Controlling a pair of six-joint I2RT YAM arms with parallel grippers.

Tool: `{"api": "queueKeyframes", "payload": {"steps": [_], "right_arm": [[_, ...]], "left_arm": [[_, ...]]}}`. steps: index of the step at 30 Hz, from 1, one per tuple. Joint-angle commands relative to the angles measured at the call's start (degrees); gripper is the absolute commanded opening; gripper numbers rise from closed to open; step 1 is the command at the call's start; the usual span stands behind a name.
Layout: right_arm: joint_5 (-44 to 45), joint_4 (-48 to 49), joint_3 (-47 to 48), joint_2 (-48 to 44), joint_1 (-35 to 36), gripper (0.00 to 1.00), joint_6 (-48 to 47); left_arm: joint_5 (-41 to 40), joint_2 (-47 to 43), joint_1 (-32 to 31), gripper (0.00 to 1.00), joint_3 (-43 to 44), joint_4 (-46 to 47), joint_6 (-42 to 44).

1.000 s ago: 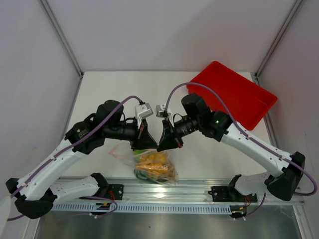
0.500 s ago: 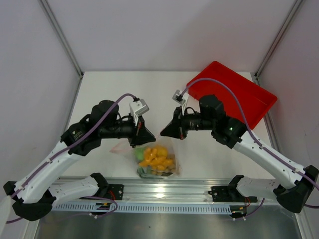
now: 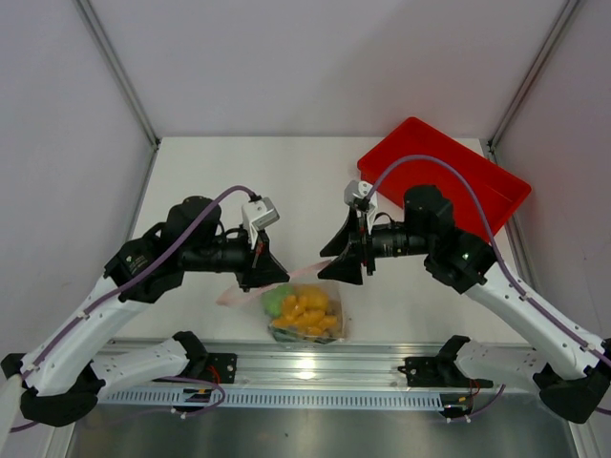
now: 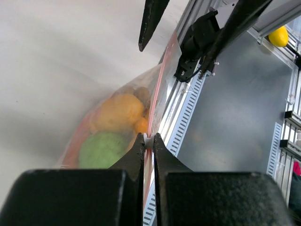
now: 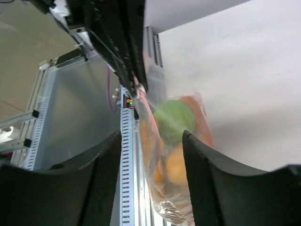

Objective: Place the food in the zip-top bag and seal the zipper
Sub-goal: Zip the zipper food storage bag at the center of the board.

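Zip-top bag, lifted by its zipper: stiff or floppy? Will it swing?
Probably floppy: the thin clear zip-top bag wrinkles around the food. Likely bottom-heavy and may swing, since the left hand pinches only the zipper edge.

White bench, viewed from above. A red tray rests at the far right corner. A clear zip-top bag containing food sits at the near edge, just beside the aluminium rail.
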Motion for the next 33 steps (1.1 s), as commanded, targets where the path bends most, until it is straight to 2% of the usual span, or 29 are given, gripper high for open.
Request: {"api": "queueKeyframes", "payload": {"steps": [1,5,12,17,28,30,33], "right_arm": [[-6.4,-4.7,4.7,1.5,0.2,0.60,-8.4],[-9.5,-8.5,9.4,6.6,1.6,0.61,-11.5],[-5.5,-11.6,16.1,14.1,7.4,0.59,-14.5],[-4.9,-13.5,17.6,17.3,9.0,0.51,-15.5],[-4.0,-14.8,16.5,17.7,9.3,0.34,-16.3],[-3.9,-14.6,16.4,17.9,9.3,0.30,-16.0],[-3.5,-14.0,16.2,18.0,9.5,0.17,-15.2]], "left_arm": [[2.4,-0.4,-0.3,0.01,2.4,0.1,0.1],[3.3,-0.4,-0.3,0.01,2.4,0.6,-0.2],[4.3,-0.6,-0.3,0.01,2.0,1.2,-0.9],[4.5,-1.2,-0.3,0.01,1.7,1.4,-1.0],[4.3,-1.9,-0.3,0.00,1.2,1.1,-0.9],[4.4,-1.9,-0.3,0.01,1.0,1.1,-0.9],[4.2,-2.2,-0.3,0.01,0.8,1.2,-0.9]]}}
